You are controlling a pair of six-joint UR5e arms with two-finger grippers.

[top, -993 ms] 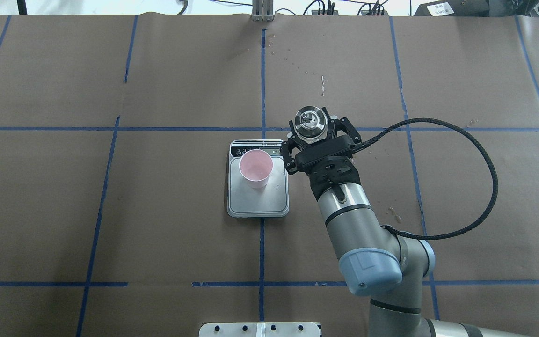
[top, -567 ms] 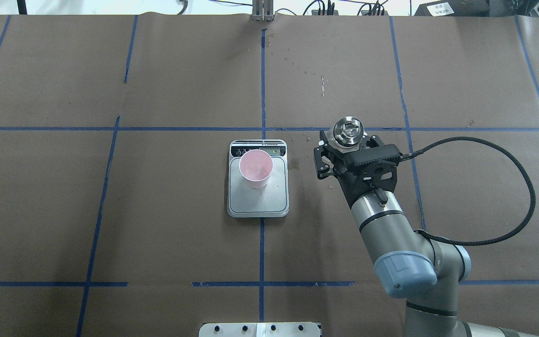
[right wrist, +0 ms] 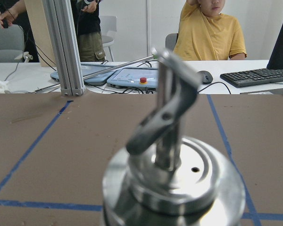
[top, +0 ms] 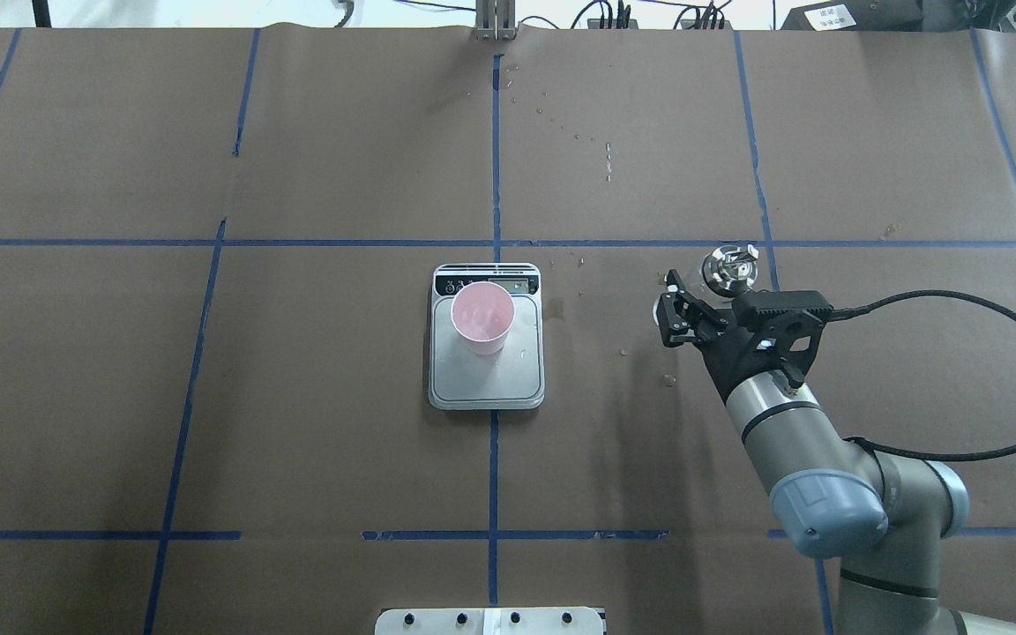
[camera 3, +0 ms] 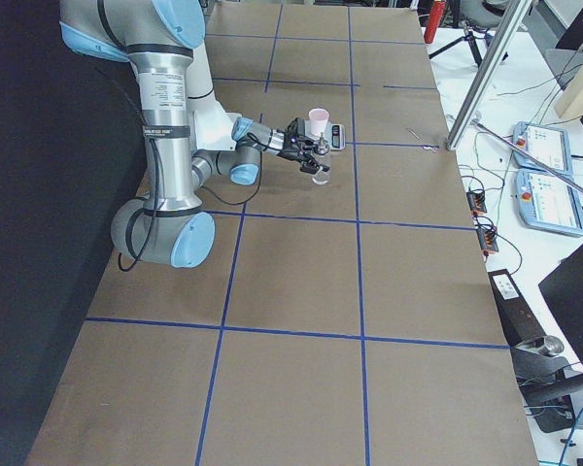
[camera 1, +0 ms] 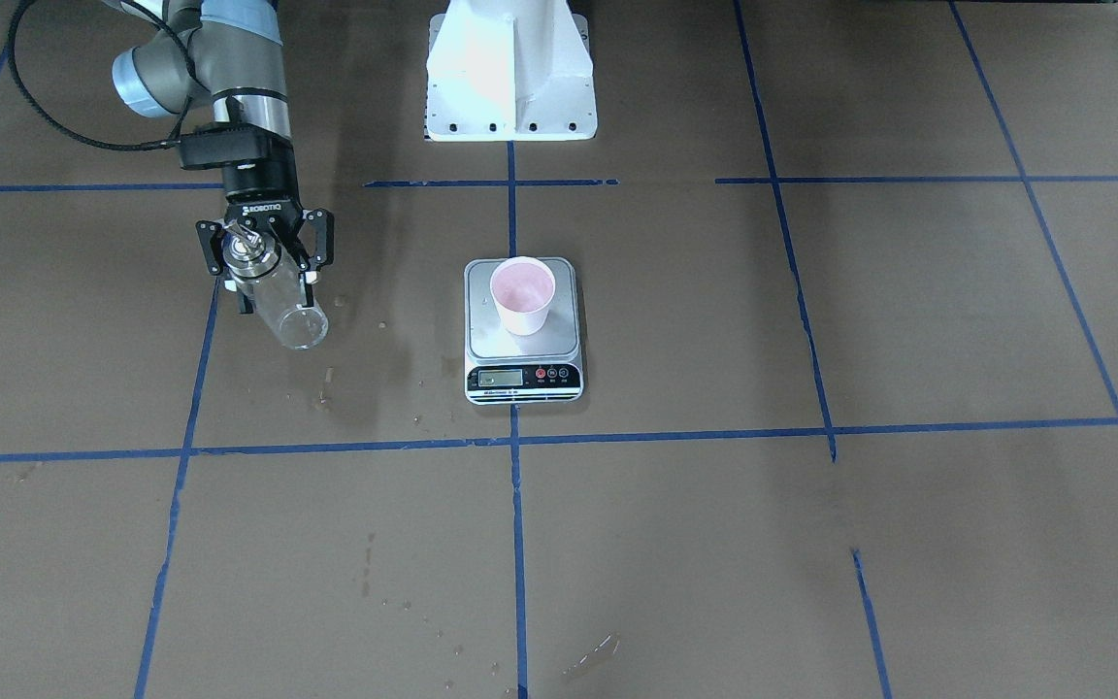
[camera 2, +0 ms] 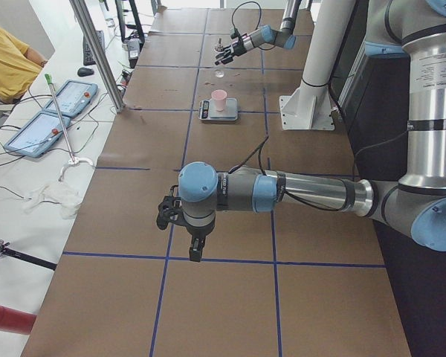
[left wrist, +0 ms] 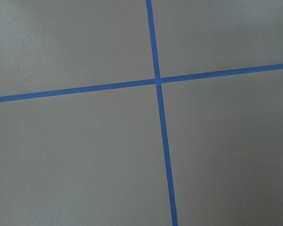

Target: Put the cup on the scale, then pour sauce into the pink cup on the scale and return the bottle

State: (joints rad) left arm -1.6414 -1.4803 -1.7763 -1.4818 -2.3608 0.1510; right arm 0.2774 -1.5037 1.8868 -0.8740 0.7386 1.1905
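Note:
The pink cup (top: 482,316) stands upright on the steel platform of the scale (top: 508,381), toward its display end; both also show in the front view, the cup (camera 1: 522,291) and the scale (camera 1: 520,377). My right gripper (top: 718,289) is shut on the clear glass bottle (top: 731,267), which is tilted, well to the right of the scale. In the front view the bottle (camera 1: 287,313) hangs below the gripper (camera 1: 263,260). Its silver cap and spout (right wrist: 172,179) fill the right wrist view. My left gripper (camera 2: 175,216) shows only in the exterior left view, and it is open.
Small wet spots (top: 668,380) mark the brown paper near the right arm and toward the far edge. Blue tape lines (left wrist: 158,80) cross the table. The robot's white base (camera 1: 510,68) stands at the table's near edge. Operators sit beyond the far edge (right wrist: 210,28).
My right arm has carried the bottle rightwards, from beside the scale's far right corner to well clear of it. The cup and the scale have not moved.

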